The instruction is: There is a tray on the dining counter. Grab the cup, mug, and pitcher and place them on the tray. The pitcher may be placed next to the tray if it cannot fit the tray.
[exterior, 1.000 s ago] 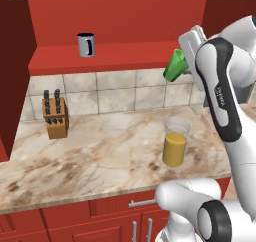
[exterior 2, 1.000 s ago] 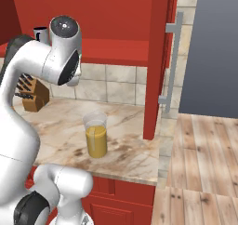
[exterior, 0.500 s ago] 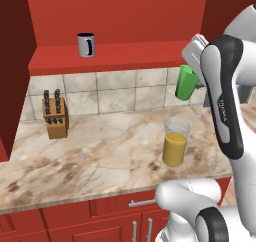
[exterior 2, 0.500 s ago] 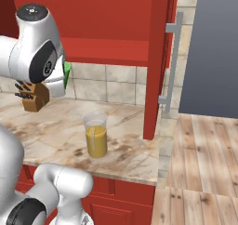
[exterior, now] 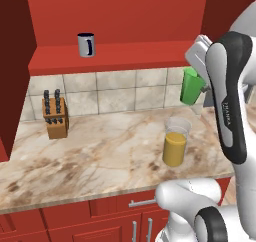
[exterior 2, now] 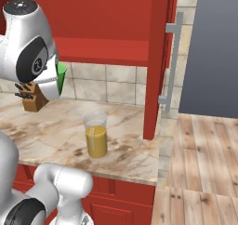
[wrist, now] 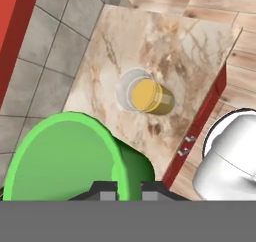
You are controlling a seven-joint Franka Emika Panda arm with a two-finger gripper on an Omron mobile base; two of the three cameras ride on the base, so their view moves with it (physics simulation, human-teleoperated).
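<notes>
While the gripper (wrist: pixel 121 190) clamps its jaws on the rim of the green cup (exterior: pixel 190 86), that cup hangs in the air above the marble counter (exterior: pixel 100 151), up and to the right of the pitcher (exterior: pixel 175 142). Down on the counter stands the pitcher, upright, orange liquid inside. Well left of the pitcher, a knife block (exterior: pixel 54 118) sits against the tiles. Farther back, above the knife block, the grey mug (exterior: pixel 86 44) stands on the red shelf (exterior: pixel 115 56).

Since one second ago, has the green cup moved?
Yes. The cup, held by the gripper, has come down from beside the red shelf to the tiled wall, above the pitcher.
</notes>
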